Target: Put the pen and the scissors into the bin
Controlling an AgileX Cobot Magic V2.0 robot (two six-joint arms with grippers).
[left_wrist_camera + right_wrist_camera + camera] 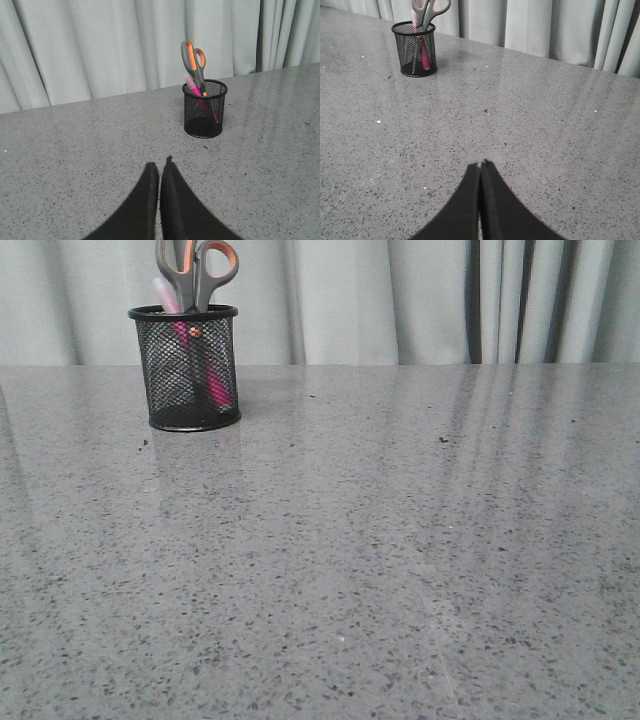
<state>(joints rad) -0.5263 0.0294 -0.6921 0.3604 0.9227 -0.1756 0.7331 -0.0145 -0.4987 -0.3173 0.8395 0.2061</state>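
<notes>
The black mesh bin (185,368) stands at the far left of the grey table. The scissors (197,270) stand in it, grey handles with orange linings up. The magenta pen (210,375) stands in it too, its pale end (163,292) above the rim. The bin also shows in the left wrist view (204,108) with the scissors (194,60) and pen (192,86), and in the right wrist view (414,48) with the scissors (429,9) and pen (424,55). My left gripper (160,167) is shut and empty, well short of the bin. My right gripper (480,166) is shut and empty, far from it. Neither gripper shows in the front view.
The grey speckled table (400,540) runs back to a pale pleated curtain (420,300) right behind its far edge. The bin stands close to that edge.
</notes>
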